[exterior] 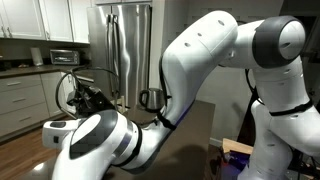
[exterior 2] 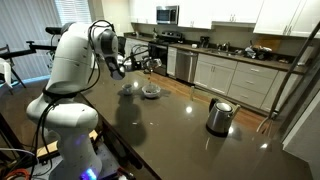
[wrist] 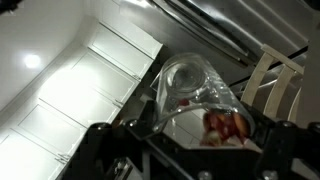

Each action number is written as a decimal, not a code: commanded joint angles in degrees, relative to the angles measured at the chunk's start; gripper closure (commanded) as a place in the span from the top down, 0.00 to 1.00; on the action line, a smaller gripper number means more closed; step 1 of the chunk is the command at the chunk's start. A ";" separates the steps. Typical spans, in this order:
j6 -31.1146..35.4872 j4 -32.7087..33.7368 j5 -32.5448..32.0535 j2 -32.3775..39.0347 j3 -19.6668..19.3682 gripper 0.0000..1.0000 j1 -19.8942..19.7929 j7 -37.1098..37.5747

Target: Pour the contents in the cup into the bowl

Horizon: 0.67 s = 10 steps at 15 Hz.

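- Clearly, the gripper (wrist: 195, 152) is open wide around the cup (wrist: 195, 90), holding it — the clear glass tumbler sits between its dark fingers (wrist: 103, 146), tipped onto its side in the wrist view.
- Reddish-brown contents (wrist: 226, 126) lie against the glass wall, close to the fingers.
- In an exterior view the gripper hangs over the dark table (exterior 2: 180, 135), near the bowl (exterior 2: 150, 91) — the cup is small but visible there.

Steel kettle (exterior 2: 219, 116) stands on the dark table (exterior 2: 170, 135); steel fridge (exterior: 130, 45) beside white cabinets (exterior: 40, 18); microwave (exterior 2: 167, 14) mounted high.
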 commanded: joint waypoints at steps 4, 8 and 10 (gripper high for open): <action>-1.45 -2.86 -0.65 -1.40 0.91 0.55 0.10 2.26; -0.27 -1.20 -0.14 0.20 1.16 0.80 -0.28 0.98; -0.27 -1.20 -0.14 0.20 1.16 0.80 -0.28 0.98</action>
